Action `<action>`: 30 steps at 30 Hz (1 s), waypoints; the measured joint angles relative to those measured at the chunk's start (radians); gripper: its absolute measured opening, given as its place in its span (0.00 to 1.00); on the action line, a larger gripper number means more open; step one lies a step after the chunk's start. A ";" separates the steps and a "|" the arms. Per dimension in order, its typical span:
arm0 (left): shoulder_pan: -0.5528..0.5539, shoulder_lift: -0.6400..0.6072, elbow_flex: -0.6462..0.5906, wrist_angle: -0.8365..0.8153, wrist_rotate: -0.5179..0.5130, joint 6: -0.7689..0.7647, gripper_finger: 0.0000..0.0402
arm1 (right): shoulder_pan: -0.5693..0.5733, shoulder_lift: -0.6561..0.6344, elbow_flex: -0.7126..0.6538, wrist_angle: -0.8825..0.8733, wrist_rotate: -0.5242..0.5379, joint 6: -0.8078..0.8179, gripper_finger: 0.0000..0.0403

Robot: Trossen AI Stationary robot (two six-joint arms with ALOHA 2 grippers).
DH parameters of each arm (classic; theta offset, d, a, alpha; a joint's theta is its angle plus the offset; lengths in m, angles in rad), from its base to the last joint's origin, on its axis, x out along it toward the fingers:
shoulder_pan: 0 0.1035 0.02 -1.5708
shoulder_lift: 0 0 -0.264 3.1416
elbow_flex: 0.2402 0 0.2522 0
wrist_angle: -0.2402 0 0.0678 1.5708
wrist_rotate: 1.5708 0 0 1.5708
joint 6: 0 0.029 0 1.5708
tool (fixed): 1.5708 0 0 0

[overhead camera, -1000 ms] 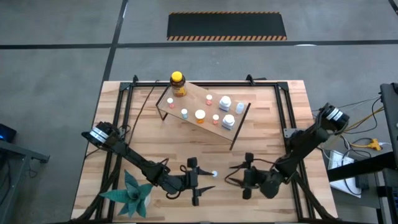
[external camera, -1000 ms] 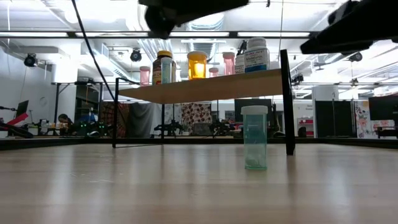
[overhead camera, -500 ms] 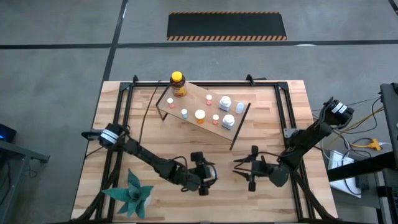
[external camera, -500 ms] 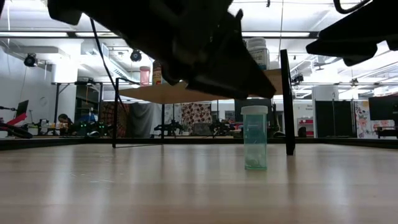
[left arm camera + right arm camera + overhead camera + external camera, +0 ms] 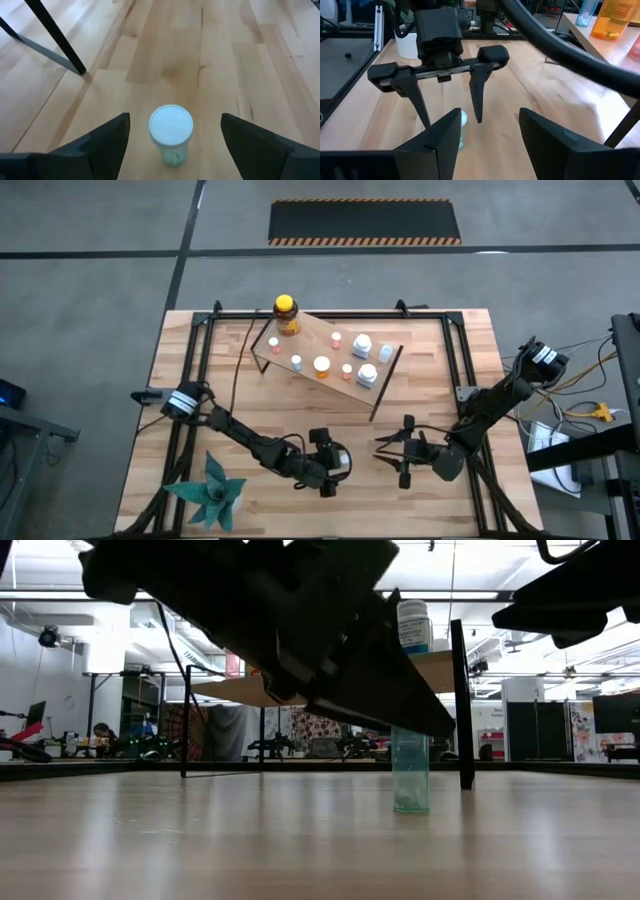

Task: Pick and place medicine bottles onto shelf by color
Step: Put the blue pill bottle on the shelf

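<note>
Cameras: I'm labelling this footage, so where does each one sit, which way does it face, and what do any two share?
High: overhead, straight down on table, shelf and both arms.
Low: at tabletop height, level across to the teal bottle and shelf; left arm looms overhead.
Left wrist: on the left arm, looking down at the bottle between its open pincer.
Right wrist: on the right arm, past its open pincer toward the left pincer.
Shared: low and left wrist both show the bottle.
</note>
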 joint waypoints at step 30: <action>0.001 -0.015 0.002 -0.005 -0.005 0.001 0.25 | 0.000 0.000 0.000 -0.008 0.000 0.015 0.48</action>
